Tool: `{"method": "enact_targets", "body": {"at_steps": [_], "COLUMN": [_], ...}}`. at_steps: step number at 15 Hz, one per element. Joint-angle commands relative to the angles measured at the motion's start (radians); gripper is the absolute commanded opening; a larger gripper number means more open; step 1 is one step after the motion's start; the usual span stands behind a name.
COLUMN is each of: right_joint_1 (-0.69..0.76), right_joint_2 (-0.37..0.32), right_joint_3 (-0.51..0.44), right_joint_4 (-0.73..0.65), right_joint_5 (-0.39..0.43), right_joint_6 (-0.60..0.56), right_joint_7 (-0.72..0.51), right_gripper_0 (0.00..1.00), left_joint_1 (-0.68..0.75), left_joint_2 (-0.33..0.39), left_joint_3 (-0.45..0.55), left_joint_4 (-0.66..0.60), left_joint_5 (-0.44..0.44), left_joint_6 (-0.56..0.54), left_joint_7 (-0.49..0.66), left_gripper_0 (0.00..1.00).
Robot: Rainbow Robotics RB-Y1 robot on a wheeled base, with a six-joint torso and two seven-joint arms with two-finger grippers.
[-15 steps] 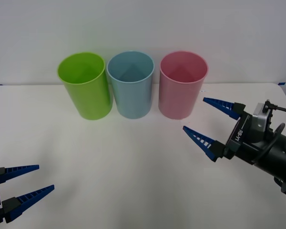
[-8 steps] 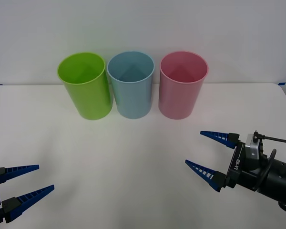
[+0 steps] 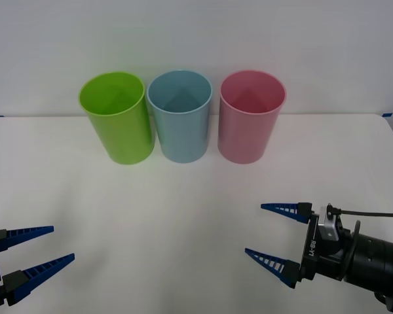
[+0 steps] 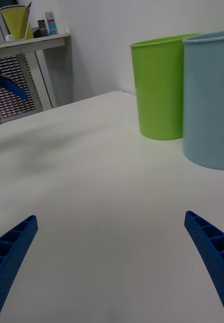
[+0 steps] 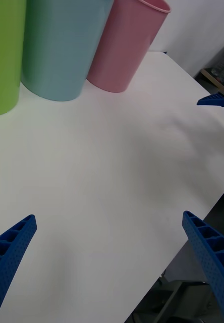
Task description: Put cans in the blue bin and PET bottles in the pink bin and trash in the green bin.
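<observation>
Bins line the far side of a white table (image 3: 183,216): the green bin (image 3: 116,118) on the robot's left, the blue bin (image 3: 179,116) in the middle and the pink bin (image 3: 251,116) on the right, all 3 upright with mouths open, each just beside its neighbour. At the table's near right, the right gripper (image 3: 275,237) hangs above the bare surface, well short of the pink bin, its 2 blue ribbed fingers spread wide and grasping nothing. At the near left corner the left gripper (image 3: 34,252) sits parked low, fingers parted and likewise empty. From the right wrist, the green and blue bins stand side by side beyond the spread fingertips (image 4: 208,247).
</observation>
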Motion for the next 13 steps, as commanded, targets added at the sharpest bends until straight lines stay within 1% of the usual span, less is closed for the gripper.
{"method": "enact_targets", "body": {"at_steps": [1, 6, 7, 13], "right_joint_1": [-0.001, 0.001, -0.001, -0.001], "right_joint_2": [-0.014, -0.026, -0.026, -0.026], "right_joint_3": [0.004, 0.004, 0.005, 0.005], "right_joint_4": [0.0, 0.0, 0.0, 0.0], "right_joint_5": [0.015, 0.037, 0.055, 0.055], "right_joint_6": [-0.032, -0.078, -0.085, -0.085], "right_joint_7": [0.001, 0.004, -0.002, -0.002], "right_gripper_0": [1.0, 1.0, 1.0, 1.0], "left_joint_1": [0.0, 0.0, 0.0, 0.0], "left_joint_2": [0.0, 0.0, 0.0, 0.0], "left_joint_3": [0.0, 0.0, 0.0, 0.0], "left_joint_4": [0.0, 0.0, 0.0, 0.0], "left_joint_5": [0.0, 0.0, 0.0, 0.0], "left_joint_6": [0.0, 0.0, 0.0, 0.0], "left_joint_7": [0.0, 0.0, 0.0, 0.0], "left_gripper_0": [1.0, 1.0, 1.0, 1.0]}}
